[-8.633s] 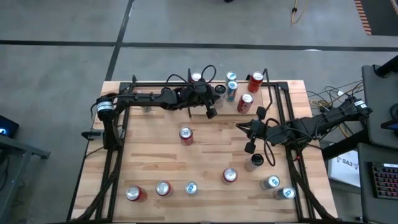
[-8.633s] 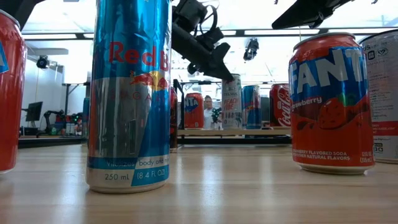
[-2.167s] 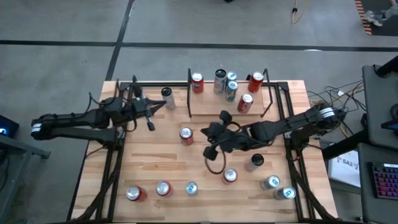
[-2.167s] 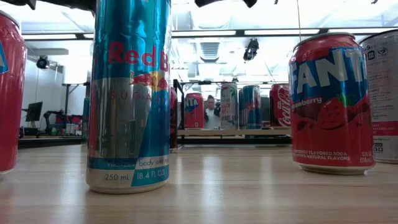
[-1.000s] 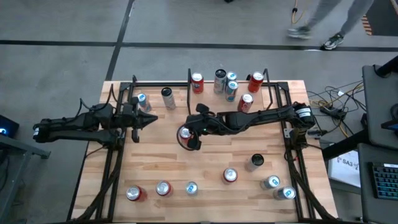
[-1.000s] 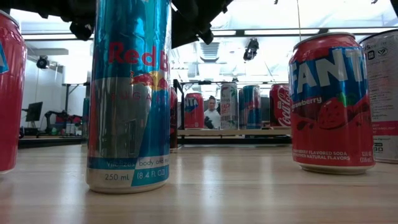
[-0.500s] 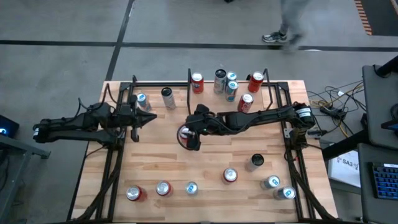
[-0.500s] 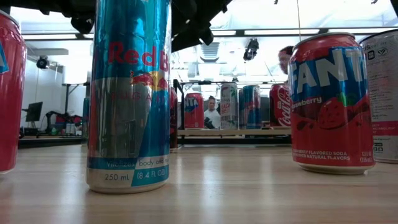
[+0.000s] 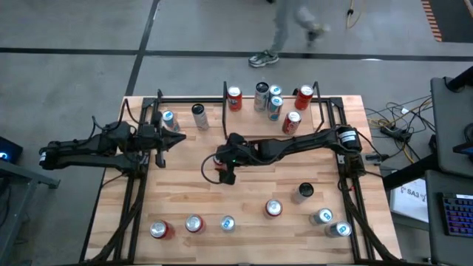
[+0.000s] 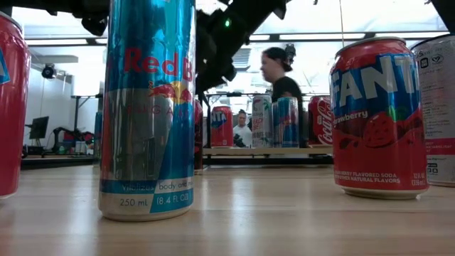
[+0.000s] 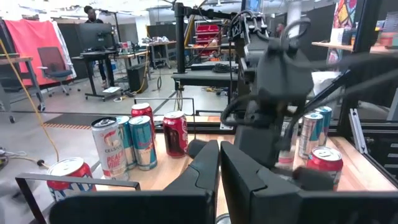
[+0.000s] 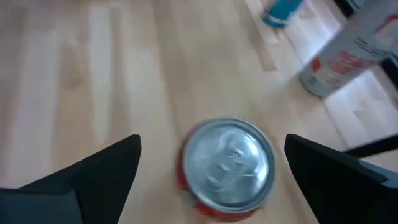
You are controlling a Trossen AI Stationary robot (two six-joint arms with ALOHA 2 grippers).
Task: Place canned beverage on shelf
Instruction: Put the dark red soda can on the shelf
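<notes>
A red can with a silver top (image 12: 227, 165) stands upright on the wooden table, left of its middle. My right gripper (image 12: 212, 144) hangs open just above it, one finger on either side and neither touching; in the high view the gripper (image 9: 225, 168) hides most of the can. The shelf (image 9: 255, 125), a small light board with black side rails, lies at the table's far middle and carries several upright cans (image 9: 275, 107). My left gripper (image 9: 166, 140) waits shut and level over the table's left part, holding nothing.
Two cans (image 9: 199, 116) stand on the table left of the shelf. Several more cans (image 9: 273, 208) stand along the near edge and near right. Black frame rails (image 9: 137, 192) run along both table sides. A person (image 9: 284, 33) walks on the floor beyond the far edge.
My right gripper has opened wide and sunk down over the red can, its fingers now standing on either side of it. The can has stayed where it was. A person has walked across behind the table.
</notes>
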